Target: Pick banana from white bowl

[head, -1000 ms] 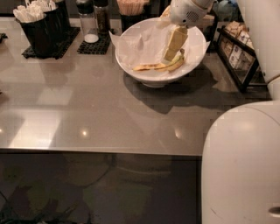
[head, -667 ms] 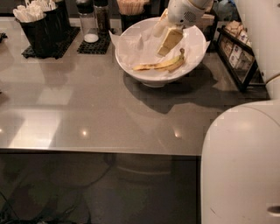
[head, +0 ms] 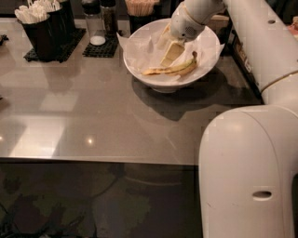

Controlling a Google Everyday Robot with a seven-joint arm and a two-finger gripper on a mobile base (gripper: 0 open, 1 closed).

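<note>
The white bowl, lined with crumpled white paper, stands at the back of the grey table. The banana, yellow with brown spots and a dark stem tip, lies in it on the paper, curving toward the right. My gripper hangs inside the bowl just above and behind the banana's middle-left part. Its pale yellow fingers point down, stand apart and hold nothing. The banana is free of them.
A black holder with white utensils stands at the back left. A shaker on a black mat and a cup of sticks stand behind the bowl. A dark rack is at the right. My white arm fills the right foreground.
The gripper shifted left from over the banana's right half and came down over its middle. The banana has stayed in the bowl.
</note>
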